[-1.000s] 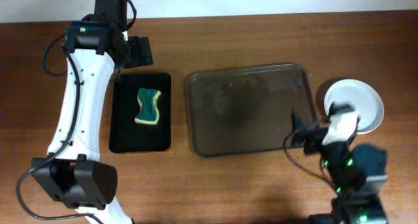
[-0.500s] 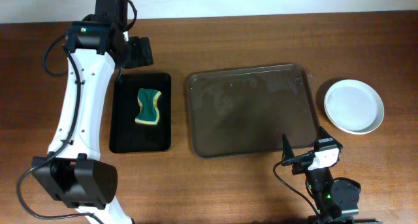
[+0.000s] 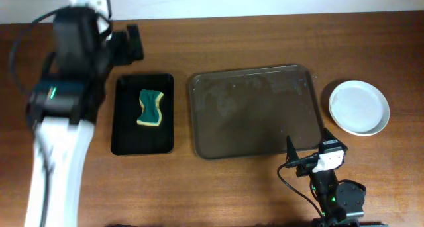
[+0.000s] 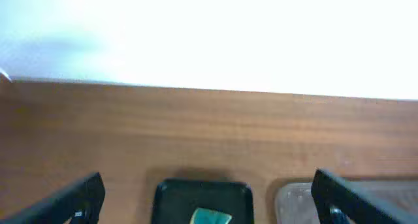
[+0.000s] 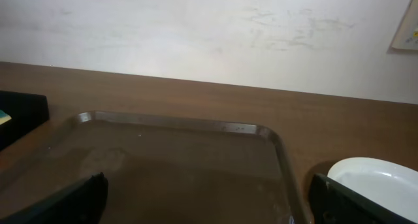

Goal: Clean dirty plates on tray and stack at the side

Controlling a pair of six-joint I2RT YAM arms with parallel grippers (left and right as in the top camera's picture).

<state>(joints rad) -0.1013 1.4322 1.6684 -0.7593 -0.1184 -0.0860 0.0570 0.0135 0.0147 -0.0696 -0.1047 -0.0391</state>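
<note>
We hold our left end effector (image 4: 208, 188) with fingers apart over the far side of the counter (image 3: 218, 187), behind the black tray (image 3: 126, 134) and its sponge (image 3: 151, 108). Our right end effector (image 5: 208, 185), likewise spread, faces the tray (image 3: 252, 111). A white plate (image 3: 359, 107) rests on the counter just right of it.

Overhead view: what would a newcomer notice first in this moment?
The big brown tray in the middle of the table holds no plates, and a clean-looking white plate sits on the wood just right of it. On the left, a green-and-yellow sponge lies in the narrow black tray, with the left arm looming blurred over that side.
</note>
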